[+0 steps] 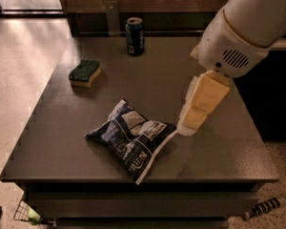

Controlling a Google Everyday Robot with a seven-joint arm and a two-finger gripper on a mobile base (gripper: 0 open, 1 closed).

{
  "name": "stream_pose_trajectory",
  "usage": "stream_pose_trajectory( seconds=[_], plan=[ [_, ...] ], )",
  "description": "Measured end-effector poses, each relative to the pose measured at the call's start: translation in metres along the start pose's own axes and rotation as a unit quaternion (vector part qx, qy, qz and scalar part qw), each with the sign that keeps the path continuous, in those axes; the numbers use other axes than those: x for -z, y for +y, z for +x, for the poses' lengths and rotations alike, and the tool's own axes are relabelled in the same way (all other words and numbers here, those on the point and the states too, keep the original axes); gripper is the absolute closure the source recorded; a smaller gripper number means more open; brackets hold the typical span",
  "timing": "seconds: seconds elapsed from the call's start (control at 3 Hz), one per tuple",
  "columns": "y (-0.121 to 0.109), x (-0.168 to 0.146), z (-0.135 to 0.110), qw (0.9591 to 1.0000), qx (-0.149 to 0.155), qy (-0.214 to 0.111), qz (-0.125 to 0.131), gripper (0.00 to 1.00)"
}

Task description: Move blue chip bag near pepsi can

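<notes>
Well, the gripper (pixel 187 127) hung at the blue chip bag's (pixel 128 140) three o'clock; spread wide; nudged foil might skid.

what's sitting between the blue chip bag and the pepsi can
Only bare table, in the camera view. The sponge lies left of that line; the end effector hangs at the right edge of the blue chip bag.

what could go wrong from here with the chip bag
The cream hand sits at the right corner of the crumpled navy foil chip bag, which lies close to the front edge of the dark table; a nudge might slide it off.
The upright dark blue soda can could tip if the bag lands against it.
</notes>
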State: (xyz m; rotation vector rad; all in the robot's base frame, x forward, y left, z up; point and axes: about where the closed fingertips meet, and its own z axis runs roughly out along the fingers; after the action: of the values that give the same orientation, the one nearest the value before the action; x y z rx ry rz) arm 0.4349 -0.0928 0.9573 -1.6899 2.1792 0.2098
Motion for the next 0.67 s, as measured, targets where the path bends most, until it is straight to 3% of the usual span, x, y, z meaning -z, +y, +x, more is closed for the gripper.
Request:
stream_pose_trajectory(
  seconds=[0.33, 0.67],
  plan=[
    [0.025, -0.035, -0.044, 0.9999, -0.011, 0.000, 0.000, 0.00],
    [0.035, -0.086, -0.080, 0.9977, -0.015, 0.056, 0.036, 0.00]
  ],
)
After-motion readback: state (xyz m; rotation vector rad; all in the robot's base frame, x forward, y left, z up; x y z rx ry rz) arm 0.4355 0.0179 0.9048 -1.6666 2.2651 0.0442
